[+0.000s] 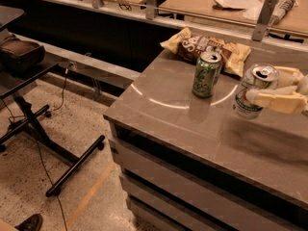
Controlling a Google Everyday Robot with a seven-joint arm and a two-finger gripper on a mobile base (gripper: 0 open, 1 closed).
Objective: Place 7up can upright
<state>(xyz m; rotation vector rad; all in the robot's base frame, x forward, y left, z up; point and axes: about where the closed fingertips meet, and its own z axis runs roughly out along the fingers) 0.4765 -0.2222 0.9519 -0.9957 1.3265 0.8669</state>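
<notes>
The 7up can [251,94], silvery-white with a green band near its base and an open silver top, is held slightly tilted above the right side of the grey table [168,121]. Its base is above the tabletop. My gripper [264,85] reaches in from the right edge. Its cream fingers [279,101] are shut around the can's upper body.
An all-green patterned can [206,74] stands upright to the left of the 7up can. A chip bag [202,46] lies behind it. The table's left edge drops to the floor, where a black chair base [43,138] stands. A railing runs along the back.
</notes>
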